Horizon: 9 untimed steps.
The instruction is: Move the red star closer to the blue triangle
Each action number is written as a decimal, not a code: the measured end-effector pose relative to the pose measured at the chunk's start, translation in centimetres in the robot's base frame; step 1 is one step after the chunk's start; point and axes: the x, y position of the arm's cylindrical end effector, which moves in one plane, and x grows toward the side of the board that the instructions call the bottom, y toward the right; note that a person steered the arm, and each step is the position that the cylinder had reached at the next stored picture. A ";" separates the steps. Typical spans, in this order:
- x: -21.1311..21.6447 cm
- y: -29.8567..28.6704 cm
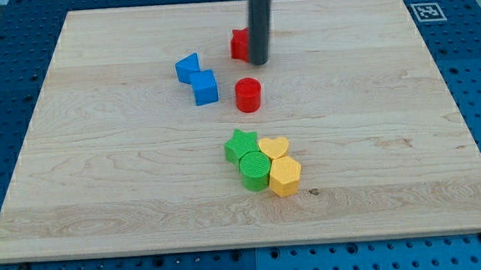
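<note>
The red star [239,45] lies near the view's top centre, partly hidden behind my rod. My tip [259,63] rests right against the star's right side. The blue triangle [188,68] lies to the star's left and a little lower, a short gap away. A blue cube [205,88] touches the triangle's lower right.
A red cylinder [248,94] stands just below my tip. A cluster sits lower at centre: green star [241,145], green cylinder [255,171], yellow heart [274,146], yellow hexagon [285,176]. The wooden board [102,202] lies on a blue pegboard; a marker tag [425,11] is at its top right.
</note>
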 end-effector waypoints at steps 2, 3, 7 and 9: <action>-6.8 2.6; -9.9 5.8; -4.3 -4.4; -11.1 -4.5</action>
